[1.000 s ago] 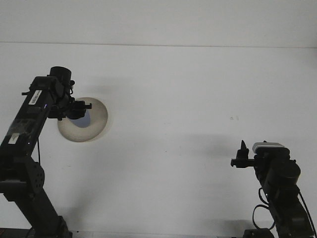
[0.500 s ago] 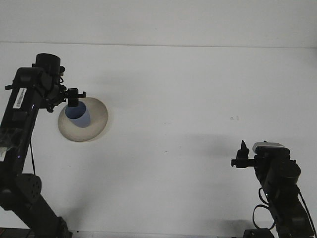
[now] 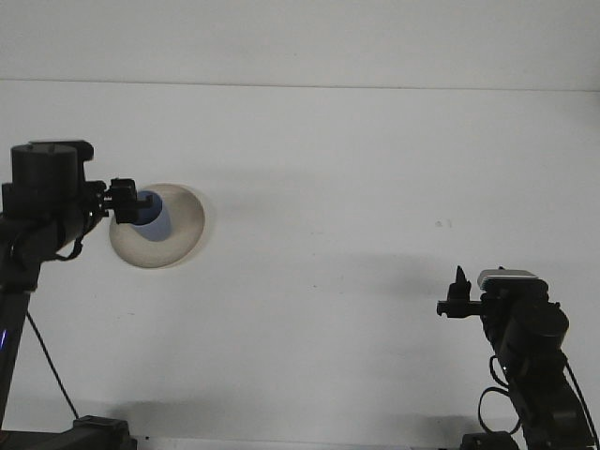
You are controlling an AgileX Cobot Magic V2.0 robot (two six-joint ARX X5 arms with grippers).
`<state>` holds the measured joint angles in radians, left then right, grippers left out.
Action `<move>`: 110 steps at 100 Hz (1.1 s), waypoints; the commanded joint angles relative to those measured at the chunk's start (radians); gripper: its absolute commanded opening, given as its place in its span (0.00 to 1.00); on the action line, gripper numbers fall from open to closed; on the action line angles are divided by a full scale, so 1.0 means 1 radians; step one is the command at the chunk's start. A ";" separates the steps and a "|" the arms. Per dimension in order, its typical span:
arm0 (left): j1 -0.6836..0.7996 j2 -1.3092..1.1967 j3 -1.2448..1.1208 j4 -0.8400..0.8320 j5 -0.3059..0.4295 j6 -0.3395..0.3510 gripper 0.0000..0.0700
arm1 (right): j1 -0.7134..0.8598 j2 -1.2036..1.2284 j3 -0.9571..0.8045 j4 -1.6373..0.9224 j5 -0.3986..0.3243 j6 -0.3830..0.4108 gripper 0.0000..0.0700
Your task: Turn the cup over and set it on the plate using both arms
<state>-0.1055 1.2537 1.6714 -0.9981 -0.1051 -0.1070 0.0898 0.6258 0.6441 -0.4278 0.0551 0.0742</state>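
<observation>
A blue cup (image 3: 155, 219) stands upright, mouth up, on the beige plate (image 3: 183, 225) at the left of the white table. My left gripper (image 3: 128, 202) hovers at the cup's upper left rim and is open, overlapping the rim in this view but not holding the cup. My right gripper (image 3: 457, 298) hangs low at the right, far from the cup and plate, with nothing in it.
The table's far edge meets a white wall at the top of the view. The left arm's dark links (image 3: 42, 202) stand just left of the plate. The right arm's body (image 3: 530, 347) fills the bottom right corner.
The left arm has drawn back to the left and dropped lower, leaving the blue cup standing on the plate. The right arm has not moved.
</observation>
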 commanded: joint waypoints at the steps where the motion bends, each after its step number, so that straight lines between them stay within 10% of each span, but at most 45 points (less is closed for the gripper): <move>1: -0.019 -0.076 -0.070 0.055 0.001 -0.010 0.49 | 0.002 0.002 0.010 0.008 -0.002 -0.012 0.69; 60: -0.053 -0.712 -0.887 0.592 0.000 -0.002 0.49 | 0.002 0.002 0.010 0.009 -0.002 -0.012 0.69; 110: -0.053 -0.798 -1.022 0.611 0.000 0.008 0.47 | 0.002 0.002 0.010 0.016 -0.002 -0.012 0.69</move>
<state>-0.1555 0.4557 0.6384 -0.4019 -0.1032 -0.1131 0.0898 0.6258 0.6441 -0.4221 0.0555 0.0746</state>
